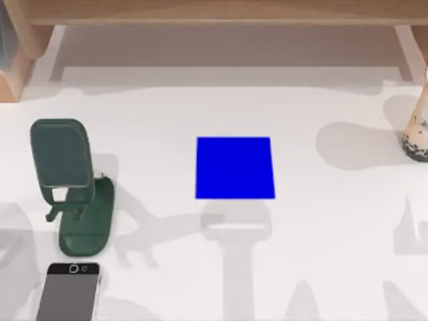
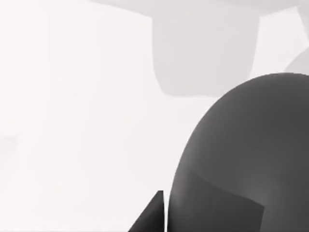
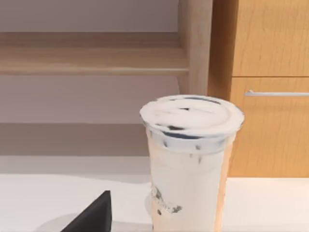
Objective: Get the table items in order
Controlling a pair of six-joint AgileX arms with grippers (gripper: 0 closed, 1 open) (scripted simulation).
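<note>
The milk-tea cup [image 1: 417, 134] with dark pearls stands upright at the right edge of the white table [image 1: 334, 227]. It rises close in front of my right gripper [image 3: 154, 223], which is open, with one dark finger [image 3: 94, 215] beside the cup [image 3: 190, 159]. The black smartphone [image 1: 69, 293] lies flat at the front left. The dark grey mouse [image 2: 246, 154] looms large in the left wrist view, with my left gripper [image 2: 157, 216] right against its side. The white tabletop [image 2: 72, 121] lies beyond them.
A dark green phone stand [image 1: 70, 184] stands at the left, just behind the smartphone. A blue square mat [image 1: 234, 167] lies mid-table. A wooden shelf [image 1: 214, 13] runs along the back, and a wooden cabinet with a handle [image 3: 270, 92] stands behind the cup.
</note>
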